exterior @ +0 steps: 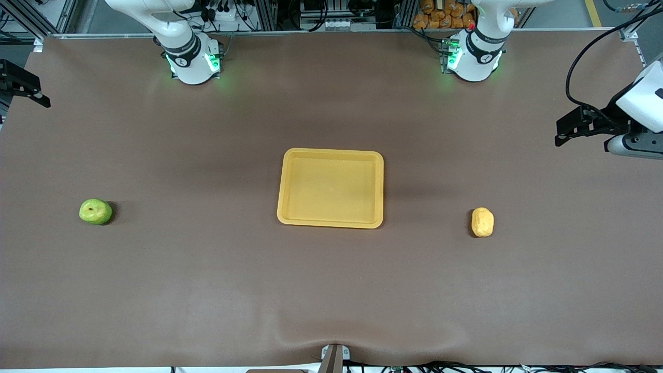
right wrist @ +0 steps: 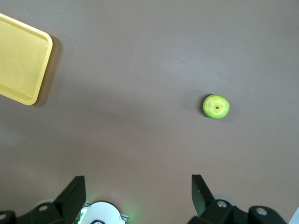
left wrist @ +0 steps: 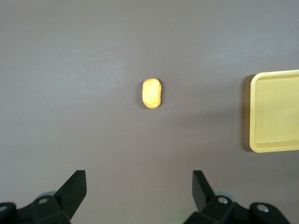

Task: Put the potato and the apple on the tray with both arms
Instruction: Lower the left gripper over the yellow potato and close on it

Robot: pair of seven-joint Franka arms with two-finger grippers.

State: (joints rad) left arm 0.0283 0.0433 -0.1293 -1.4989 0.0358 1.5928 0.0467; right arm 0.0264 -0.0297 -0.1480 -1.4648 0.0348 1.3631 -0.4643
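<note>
Hovering with fingers spread wide over the bare brown table [exterior: 331,290], the left gripper [left wrist: 139,187] and right gripper [right wrist: 138,189] framed a bumpy tan potato [exterior: 482,222], a green apple [exterior: 95,212] at one side, and the empty yellow tray [exterior: 331,223] at center.

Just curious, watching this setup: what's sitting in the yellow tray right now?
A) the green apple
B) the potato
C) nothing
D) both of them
C: the tray holds nothing, while the apple and the potato lie on the table toward either end, apart from it.
</note>
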